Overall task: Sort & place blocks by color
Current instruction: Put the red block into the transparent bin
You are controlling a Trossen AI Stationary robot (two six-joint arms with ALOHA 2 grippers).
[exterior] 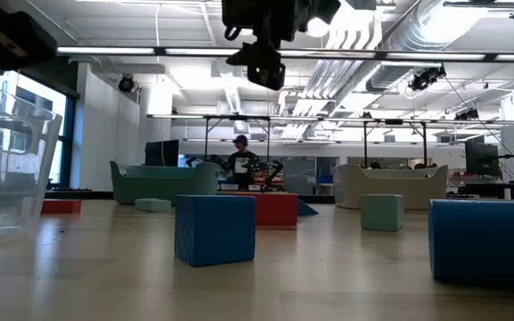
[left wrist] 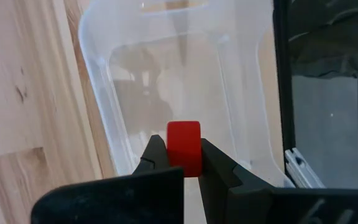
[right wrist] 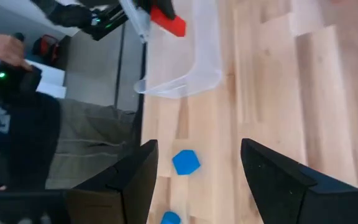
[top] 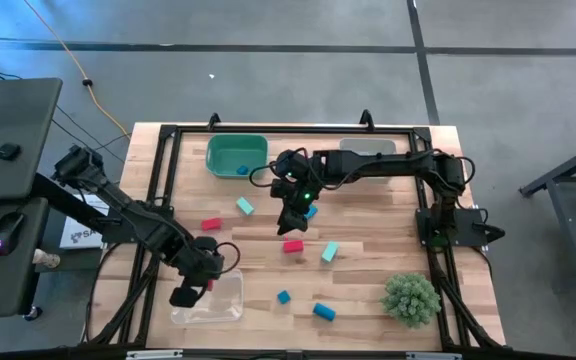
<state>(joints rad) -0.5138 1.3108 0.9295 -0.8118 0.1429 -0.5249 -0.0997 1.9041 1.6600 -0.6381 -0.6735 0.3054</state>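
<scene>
Small red, blue and teal blocks lie scattered on the wooden table. My left gripper [top: 206,284] hangs over the clear bin [top: 213,303] near the table's near left edge and is shut on a red block [left wrist: 184,146]. My right gripper [top: 293,224] hovers open above mid-table, just on the far side of a loose red block [top: 293,245]. In its wrist view the fingers [right wrist: 197,168] stand apart above a blue block [right wrist: 185,162] without touching it. A green bin [top: 236,155] at the far side holds a blue block [top: 243,171]. My left gripper pinches the red block [left wrist: 184,155] between its two fingertips, on two opposite sides. The block sticks out past the fingertips and is lifted clear above the clear bin's open top [left wrist: 179,62].
Loose on the table are two red blocks [top: 211,224], teal blocks [top: 245,206] [top: 330,252] and blue blocks [top: 311,212] [top: 284,296] [top: 324,311]. A spiky green plant ball [top: 411,298] sits near the right front corner. A grey-beige bin [top: 368,150] stands at the far side.
</scene>
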